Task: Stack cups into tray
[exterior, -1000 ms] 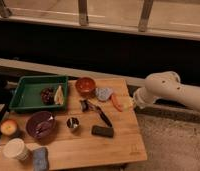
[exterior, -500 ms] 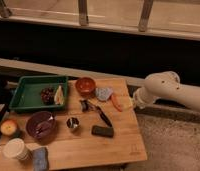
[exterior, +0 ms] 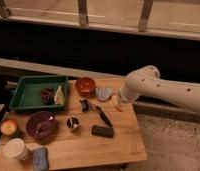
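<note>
The small metal cup (exterior: 72, 123) stands upright near the middle of the wooden table. At the front left corner is the cream paper cup (exterior: 15, 148), also upright. The green tray (exterior: 24, 81) lies at the back left and holds a dark lump and a pale yellow wedge. My white arm (exterior: 158, 90) comes in from the right. Its gripper (exterior: 119, 101) is at the arm's left end, over the table's right edge and well away from both cups and the tray.
A reddish-brown bowl (exterior: 85, 86) sits right of the tray and a purple bowl (exterior: 40, 124) is in front of it. An apple (exterior: 9, 127), a blue sponge (exterior: 40, 157), a grey-blue object (exterior: 103, 93), a dark utensil (exterior: 102, 116) and a black block (exterior: 102, 131) lie around.
</note>
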You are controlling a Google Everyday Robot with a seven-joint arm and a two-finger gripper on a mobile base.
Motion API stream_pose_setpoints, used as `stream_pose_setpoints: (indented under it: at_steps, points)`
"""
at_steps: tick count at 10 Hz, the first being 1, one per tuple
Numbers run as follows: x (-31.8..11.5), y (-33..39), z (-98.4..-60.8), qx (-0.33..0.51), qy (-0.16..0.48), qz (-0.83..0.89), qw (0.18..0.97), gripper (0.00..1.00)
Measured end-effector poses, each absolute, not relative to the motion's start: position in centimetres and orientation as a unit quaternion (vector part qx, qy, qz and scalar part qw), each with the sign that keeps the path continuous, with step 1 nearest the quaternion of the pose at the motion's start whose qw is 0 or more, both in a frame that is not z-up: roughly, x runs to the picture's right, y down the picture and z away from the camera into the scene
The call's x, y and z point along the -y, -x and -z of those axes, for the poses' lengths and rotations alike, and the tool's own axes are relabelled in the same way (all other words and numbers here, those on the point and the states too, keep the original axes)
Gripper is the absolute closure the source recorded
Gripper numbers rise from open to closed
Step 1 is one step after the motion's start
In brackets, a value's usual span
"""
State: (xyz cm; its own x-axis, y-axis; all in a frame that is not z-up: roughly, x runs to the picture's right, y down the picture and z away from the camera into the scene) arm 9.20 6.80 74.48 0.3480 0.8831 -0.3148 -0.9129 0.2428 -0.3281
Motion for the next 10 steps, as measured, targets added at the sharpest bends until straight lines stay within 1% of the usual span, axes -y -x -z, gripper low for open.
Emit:
stream_pose_setpoints:
  at_steps: [2, 6, 10]
  points:
    - [-7.0, -4.2, -74.3, -0.02, 0.238, -0.527, 0.816, 0.37]
    - [-10.6, 5.2, -73.3, 0.002, 0.266, -0.421, 0.867, 0.37]
    - [-10.6, 5.0, -73.4, 0.0, 0.266, -0.42, 0.867, 0.37]
